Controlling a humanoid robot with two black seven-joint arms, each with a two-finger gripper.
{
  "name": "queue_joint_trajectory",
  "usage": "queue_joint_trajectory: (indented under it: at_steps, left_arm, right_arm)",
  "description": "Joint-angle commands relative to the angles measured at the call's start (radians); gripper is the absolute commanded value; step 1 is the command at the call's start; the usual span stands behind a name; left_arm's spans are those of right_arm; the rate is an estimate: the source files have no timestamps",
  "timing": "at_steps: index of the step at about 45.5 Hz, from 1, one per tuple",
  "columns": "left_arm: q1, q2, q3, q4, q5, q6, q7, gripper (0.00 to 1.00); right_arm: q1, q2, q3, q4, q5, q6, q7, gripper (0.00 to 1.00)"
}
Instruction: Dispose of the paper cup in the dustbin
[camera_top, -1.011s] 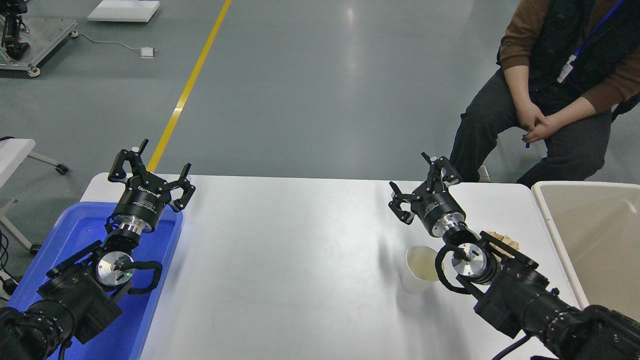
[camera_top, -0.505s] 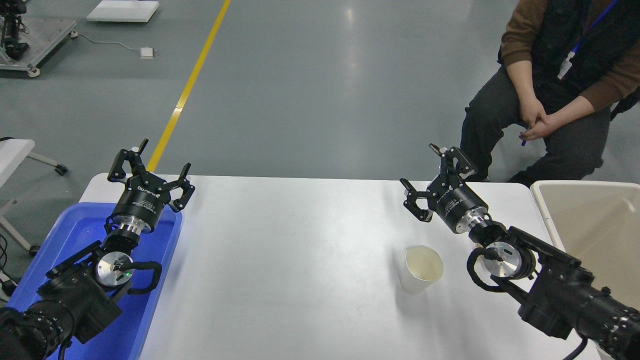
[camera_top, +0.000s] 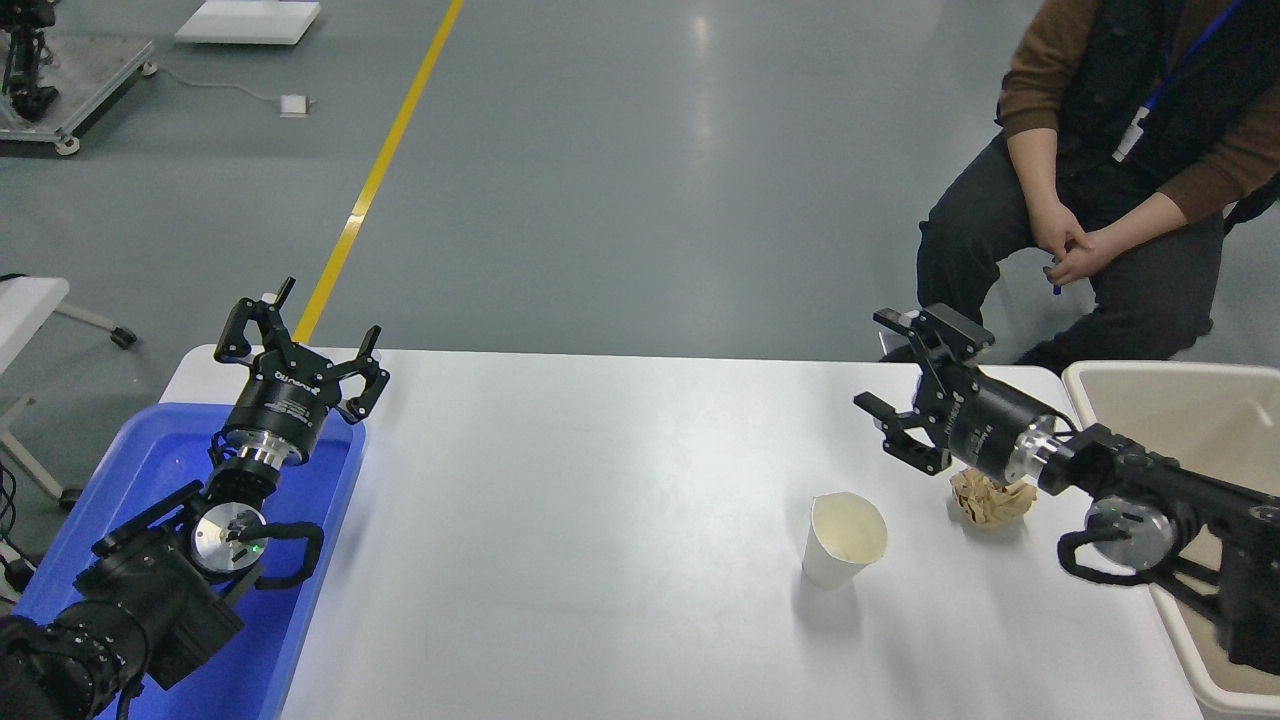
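Note:
The white paper cup (camera_top: 844, 540) stands upright on the white table (camera_top: 600, 520), right of centre, its cream inside showing. The beige dustbin (camera_top: 1190, 440) stands at the table's right edge. My right gripper (camera_top: 905, 375) is open and empty, held above the table behind and to the right of the cup, apart from it. Its arm reaches in over the bin's rim. My left gripper (camera_top: 300, 335) is open and parked at the lower left over the blue tray.
A crumpled brown paper ball (camera_top: 992, 497) lies on the table right of the cup, just under my right wrist. A blue plastic tray (camera_top: 310, 600) sits at the left edge. A person sits at the far right, hands (camera_top: 1065, 250) clasped.
My right arm has swung to the right and back toward the bin, uncovering the brown paper ball. The cup has not moved. The left arm is still.

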Motion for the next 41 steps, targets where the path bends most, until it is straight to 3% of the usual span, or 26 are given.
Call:
queue_joint_trajectory:
  at_steps: [1, 17, 31, 41]
  left_arm:
    - [0.000, 0.000, 0.000, 0.000, 0.000, -0.001, 0.000, 1.00]
    - [0.000, 0.000, 0.000, 0.000, 0.000, -0.001, 0.000, 1.00]
    - [0.000, 0.000, 0.000, 0.000, 0.000, -0.001, 0.000, 1.00]
    - [-0.001, 0.000, 0.000, 0.000, 0.000, -0.001, 0.000, 1.00]
  right_arm:
    - [0.094, -0.161, -0.133, 0.128, -0.210, -0.007, 0.000, 1.00]
    - [0.239, -0.190, -0.331, 0.150, -0.598, -0.025, -0.008, 1.00]
    - [0.568, -0.088, -0.734, 0.150, -0.630, -0.008, -0.008, 1.00]
    - [0.676, 0.060, -0.882, 0.134, -0.626, 0.015, -0.011, 1.00]
